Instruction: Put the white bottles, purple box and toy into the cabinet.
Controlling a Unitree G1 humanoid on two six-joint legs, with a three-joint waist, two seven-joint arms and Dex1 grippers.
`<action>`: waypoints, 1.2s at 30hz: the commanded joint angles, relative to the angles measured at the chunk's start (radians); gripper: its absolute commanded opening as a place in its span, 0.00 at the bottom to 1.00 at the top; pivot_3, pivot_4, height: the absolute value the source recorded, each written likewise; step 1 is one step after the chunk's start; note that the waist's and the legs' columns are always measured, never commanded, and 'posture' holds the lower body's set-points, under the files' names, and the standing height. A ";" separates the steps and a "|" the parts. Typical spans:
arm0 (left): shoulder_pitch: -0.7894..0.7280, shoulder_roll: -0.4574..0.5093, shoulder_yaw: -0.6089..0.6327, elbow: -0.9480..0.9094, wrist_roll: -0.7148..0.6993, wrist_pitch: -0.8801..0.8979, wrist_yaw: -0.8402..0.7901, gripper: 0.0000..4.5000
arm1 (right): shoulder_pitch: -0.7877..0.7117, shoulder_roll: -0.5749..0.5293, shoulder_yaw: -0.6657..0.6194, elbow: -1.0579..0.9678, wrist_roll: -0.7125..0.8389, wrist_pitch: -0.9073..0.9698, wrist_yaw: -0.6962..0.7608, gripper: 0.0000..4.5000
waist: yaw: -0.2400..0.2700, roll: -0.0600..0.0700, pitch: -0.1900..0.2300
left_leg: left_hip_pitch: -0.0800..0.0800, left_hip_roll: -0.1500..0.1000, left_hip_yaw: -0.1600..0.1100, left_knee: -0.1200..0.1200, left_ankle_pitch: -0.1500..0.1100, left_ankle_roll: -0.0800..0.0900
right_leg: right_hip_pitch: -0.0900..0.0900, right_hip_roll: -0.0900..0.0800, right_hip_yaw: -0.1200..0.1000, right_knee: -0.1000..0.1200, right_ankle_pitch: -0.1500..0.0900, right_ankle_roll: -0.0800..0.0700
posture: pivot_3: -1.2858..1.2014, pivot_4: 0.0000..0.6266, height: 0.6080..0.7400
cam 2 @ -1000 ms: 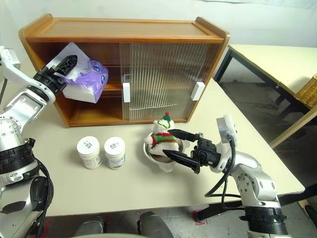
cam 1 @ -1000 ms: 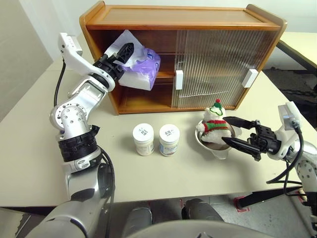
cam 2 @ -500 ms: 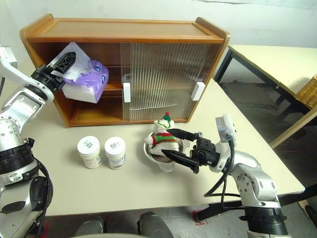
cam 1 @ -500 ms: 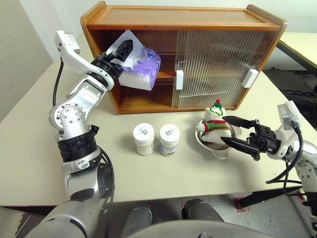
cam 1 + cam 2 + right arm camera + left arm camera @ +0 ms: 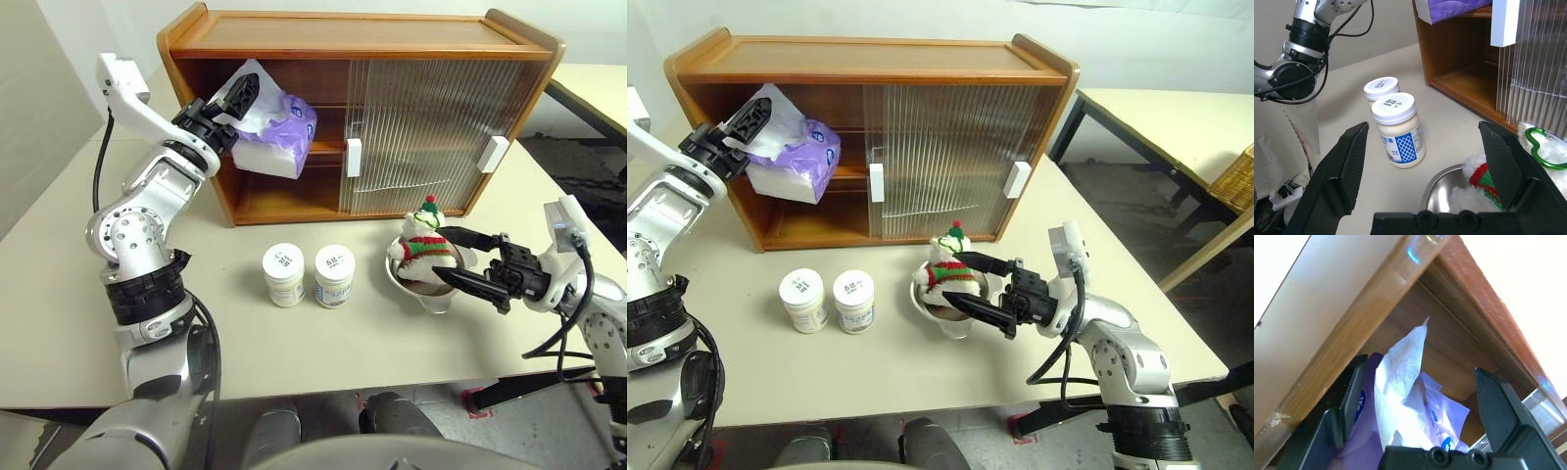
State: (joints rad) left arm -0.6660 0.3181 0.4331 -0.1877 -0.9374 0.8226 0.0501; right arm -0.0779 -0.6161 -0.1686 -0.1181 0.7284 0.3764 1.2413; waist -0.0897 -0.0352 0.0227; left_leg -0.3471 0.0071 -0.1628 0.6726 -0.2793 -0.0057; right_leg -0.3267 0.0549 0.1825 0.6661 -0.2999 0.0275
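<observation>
a: where is the purple box (image 5: 279, 132) now?

b: it sits on the upper shelf of the cabinet (image 5: 362, 44), in the open left part, and it leans a little. white tissue sticks out of its top. the left gripper (image 5: 235, 101) is at the box, with the jaws spread wide, one finger on each side of the tissue. i cannot tell if the fingers touch the pack.

a: and the white bottles (image 5: 310, 275)?

b: both stand upright on the desk (image 5: 59, 284), just beside each other, in front of the open part of the cabinet. nothing holds them.

a: the toy (image 5: 422, 242)?

b: it sits in a steel bowl (image 5: 432, 292) on the desk, to the right of the bottles and in front of the ribbed sliding doors (image 5: 421, 132). a green clip (image 5: 1543, 148) is on it in the right wrist view.

a: what does the right gripper (image 5: 455, 259) do?

b: it is level and points to the robot's left. its jaws are wide, one finger behind the toy and one in front, at the bowl. they do not close on anything.

a: the cabinet doors?

b: they cover the right part, and the two white handles (image 5: 354, 158) are on them.
</observation>
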 commanded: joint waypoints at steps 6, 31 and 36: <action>0.056 0.075 -0.028 -0.051 0.072 -0.005 -0.006 0.99 | -0.028 0.005 0.024 -0.021 0.000 0.022 -0.009 1.00 | 0.000 0.000 0.000 | 0.001 0.000 0.000 0.000 0.000 0.000 | 0.000 0.000 0.000 0.000 0.000 0.000 | 0.47 0.01 1.00; 0.421 0.281 -0.062 -0.275 0.186 -0.279 -0.501 0.86 | -0.052 -0.015 0.038 0.056 -0.022 0.001 0.057 1.00 | 0.024 0.002 -0.001 | 0.001 0.000 0.000 -0.004 0.000 0.000 | -0.003 0.000 0.000 0.001 0.000 -0.006 | 0.48 0.01 1.00; 0.533 0.264 -0.025 -0.281 0.168 -0.471 -0.705 0.48 | -0.034 -0.017 0.039 0.049 -0.029 -0.006 0.061 1.00 | 0.030 0.002 -0.002 | 0.000 0.002 0.000 -0.009 0.000 -0.001 | -0.007 0.000 -0.001 0.002 -0.001 -0.009 | 0.48 0.01 1.00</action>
State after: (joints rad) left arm -0.1400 0.5905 0.3883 -0.4481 -0.7668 0.4150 -0.6010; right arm -0.1206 -0.6307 -0.1330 -0.0645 0.7075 0.3762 1.2988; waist -0.0595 -0.0328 0.0210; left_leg -0.3470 0.0087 -0.1633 0.6636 -0.2795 -0.0070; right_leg -0.3341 0.0546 0.1813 0.6680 -0.3010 0.0183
